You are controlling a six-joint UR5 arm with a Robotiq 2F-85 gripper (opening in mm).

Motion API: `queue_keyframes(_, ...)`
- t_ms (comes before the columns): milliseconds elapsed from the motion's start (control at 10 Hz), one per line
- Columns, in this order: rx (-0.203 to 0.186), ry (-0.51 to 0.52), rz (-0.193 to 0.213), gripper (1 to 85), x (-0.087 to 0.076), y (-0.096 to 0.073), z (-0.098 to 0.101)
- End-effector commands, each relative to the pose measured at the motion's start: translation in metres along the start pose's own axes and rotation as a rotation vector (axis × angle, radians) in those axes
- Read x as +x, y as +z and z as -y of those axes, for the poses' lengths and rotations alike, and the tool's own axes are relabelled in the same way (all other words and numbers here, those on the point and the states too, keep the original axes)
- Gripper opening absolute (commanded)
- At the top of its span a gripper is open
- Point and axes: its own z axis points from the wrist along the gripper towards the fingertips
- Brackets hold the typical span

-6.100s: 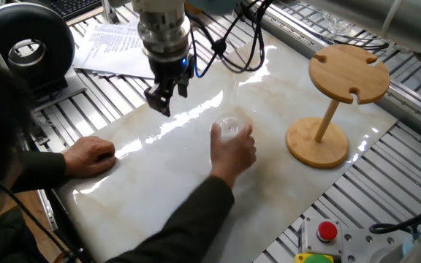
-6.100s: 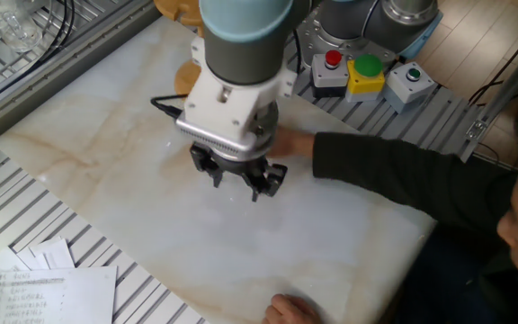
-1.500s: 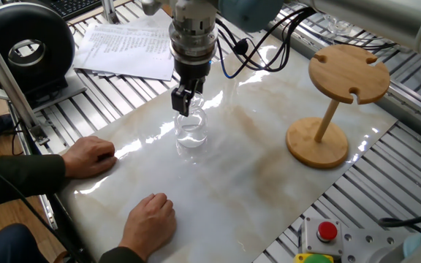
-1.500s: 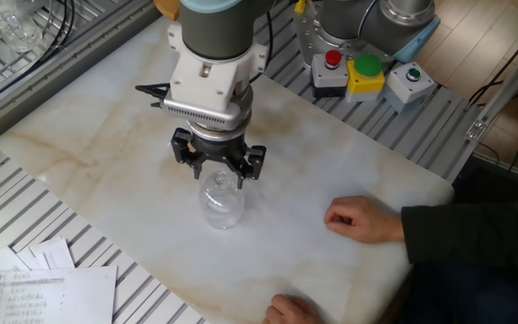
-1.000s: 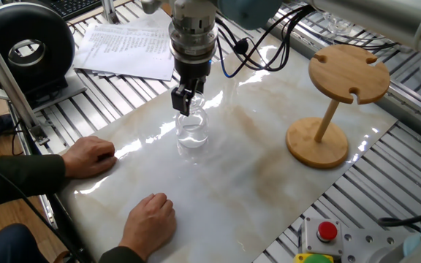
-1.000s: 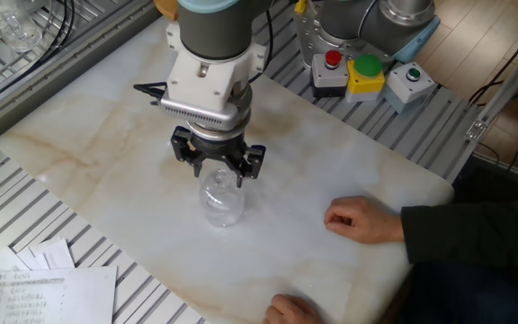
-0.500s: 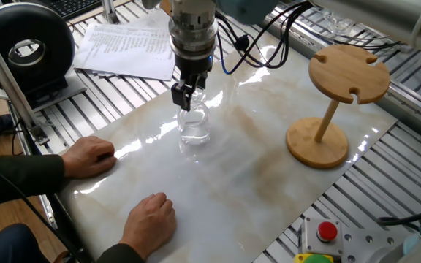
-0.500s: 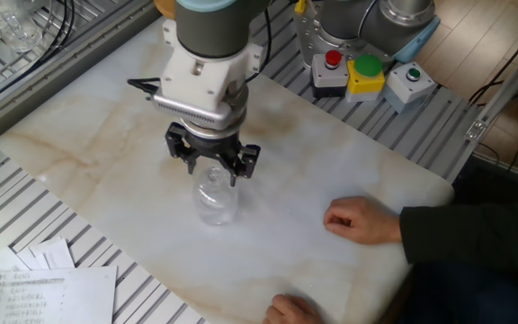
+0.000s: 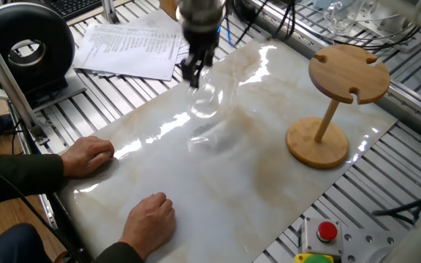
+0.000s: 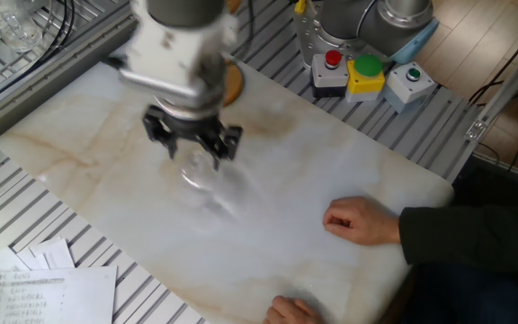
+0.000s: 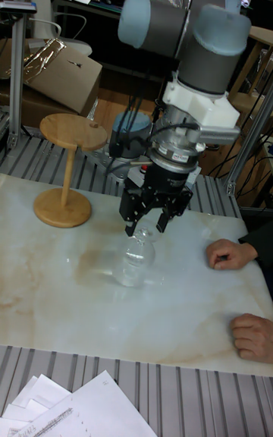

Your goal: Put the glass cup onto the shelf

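Observation:
The glass cup (image 9: 205,103) is clear and hangs bowl-down, a little tilted, just above the marble table (image 9: 269,183). My gripper (image 9: 194,74) is shut on its upper stem end. In the other fixed view the gripper (image 10: 193,151) sits right over the glass cup (image 10: 198,172). The tall fixed view shows the gripper (image 11: 150,226) with the glass cup (image 11: 136,261) below it. The shelf (image 9: 349,73), a bamboo disc on a thin post and round base, stands at the right, well apart from the cup. It is at the left in the tall view, shelf (image 11: 73,133).
A person's two hands (image 9: 90,155) (image 9: 152,216) rest on the table's near edge. Papers (image 9: 129,44) and a black round device (image 9: 26,47) lie at the back left. A button box (image 10: 356,74) sits by the table's corner.
The gripper has lifted the glass cup off the table and carried it a little toward the shelf side. One hand has let go of the cup and moved back to rest on the table; the other has stayed put.

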Motion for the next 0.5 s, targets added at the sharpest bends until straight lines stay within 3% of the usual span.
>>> queue_keyframes(0,-0.008,-0.054,0.012,1.0,0.0150,-0.0310,0.0259)
queue_keyframes(200,0.001,-0.054,0.016,1.0,0.0223,-0.0343,0.0248)
queue_keyframes(400,0.021,-0.052,0.018,1.0,0.0133,-0.0349,0.0236)
